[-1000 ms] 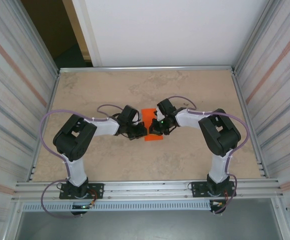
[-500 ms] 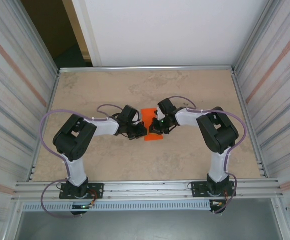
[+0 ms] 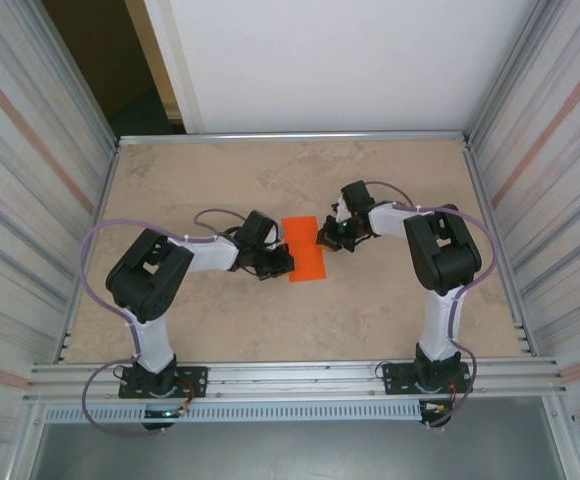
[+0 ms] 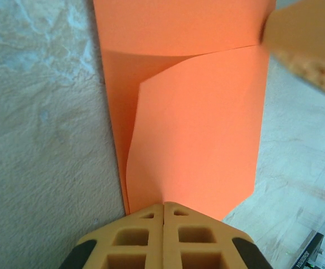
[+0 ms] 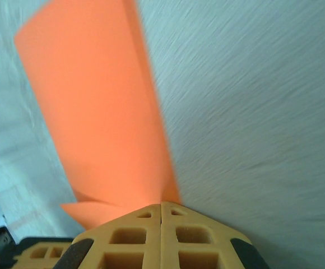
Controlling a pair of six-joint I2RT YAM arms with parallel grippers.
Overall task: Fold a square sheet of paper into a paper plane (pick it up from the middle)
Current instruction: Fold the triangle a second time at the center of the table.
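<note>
- Finds the orange square sheet of paper (image 3: 305, 255) at mid-frame in the top view, partly doubled over on the beige table (image 3: 220, 180).
- Catches the left gripper (image 3: 284, 262) pinched tight on the sheet's lower left edge, with a curved upper layer running into its fingers (image 4: 134, 235).
- Catches the right gripper (image 3: 324, 238) sliding with shut fingers over the upper right edge.

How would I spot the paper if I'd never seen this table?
Look at the beige table. Near its middle, between the left gripper and right gripper, lies the sheet of paper. Only the left one pinches it; it is folded over and bright orange, unlike anything nearby.
</note>
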